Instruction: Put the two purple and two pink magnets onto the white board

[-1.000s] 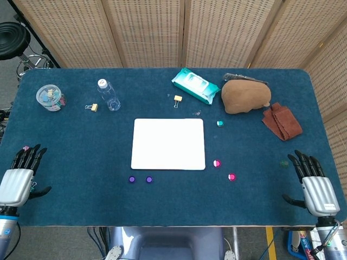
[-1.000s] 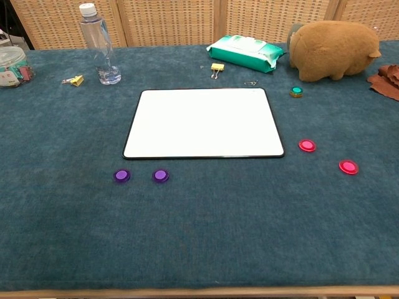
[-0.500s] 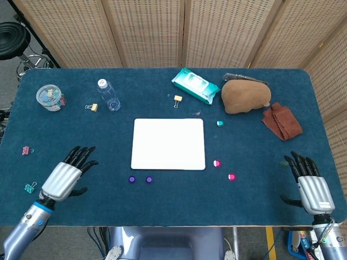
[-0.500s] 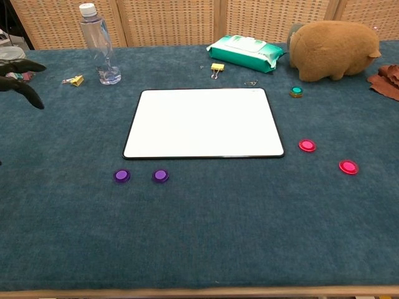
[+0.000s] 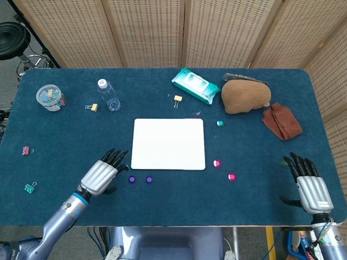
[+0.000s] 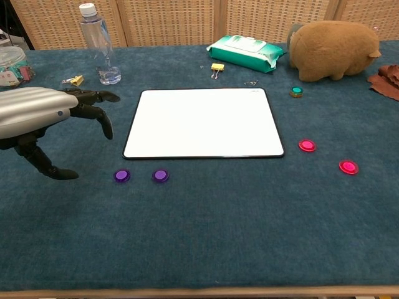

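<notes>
The board (image 5: 168,143) is seen at the centre of the head view, flat on the blue table (image 5: 162,208). Nothing is seen on its white face. Two purple magnets (image 5: 132,179) (image 5: 149,179) are found just below the board's lower left corner, side by side and apart from it. Two pink magnets (image 5: 217,163) (image 5: 232,176) are found off its lower right corner, the upper one just beside the board's edge.

The left hand (image 5: 100,176) is shown at lower left of centre, left of the purple magnets, with fingers spread and nothing grasped. In the chest view it (image 6: 37,115) is held above the cloth at the left edge. The right hand (image 5: 309,184) is seen at the lower right corner, released, fingers apart, well apart from the pink magnets.
</notes>
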